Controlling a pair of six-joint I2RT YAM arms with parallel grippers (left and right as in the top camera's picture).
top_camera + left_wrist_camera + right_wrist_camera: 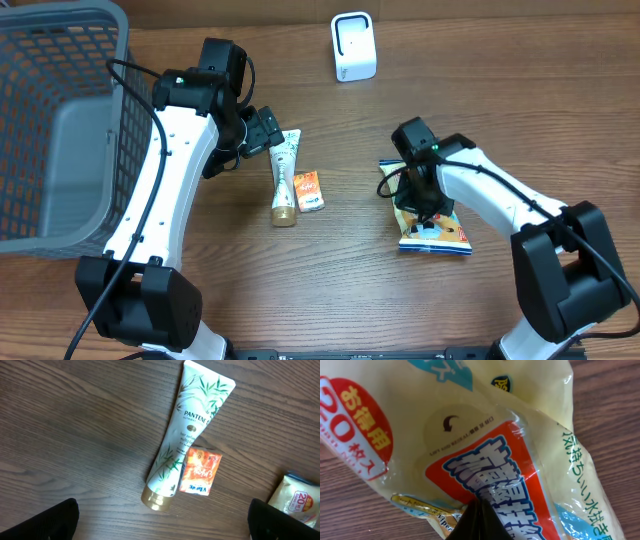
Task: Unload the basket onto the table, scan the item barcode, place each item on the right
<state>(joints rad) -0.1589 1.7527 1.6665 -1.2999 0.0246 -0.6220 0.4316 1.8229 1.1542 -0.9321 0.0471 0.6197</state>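
Right claw [479,519]: my jaws are closed, pinching a raised fold of film on the pack [485,435].
Left claw [265,130]: my jaws stand wide apart and hold nothing. They hover above the tube [284,180] and the orange sachet [309,190].
Pack, position: on the right of the tabletop [480,90], under my right claw and well apart from the scanner [353,47] at the far edge. I cannot tell whether it is lying flat or slightly lifted.
Pack, appearance: a yellow, glossy wrapper with a red panel of blue-and-white lettering, a red round badge reading "20", and a round peel-open flap marked with an arrow. The film is creased around my grip.
Barcode: none shows on the face in view. It is probably on the underside.
Handling: I judge the pack to be light, soft and floppy, with slippery film that may slide or stretch in a thin pinch.
Best hold: across a sealed edge or the full thickness, clear of the flap and the barcode.
Basket [60,130]: at the left edge, not involved.
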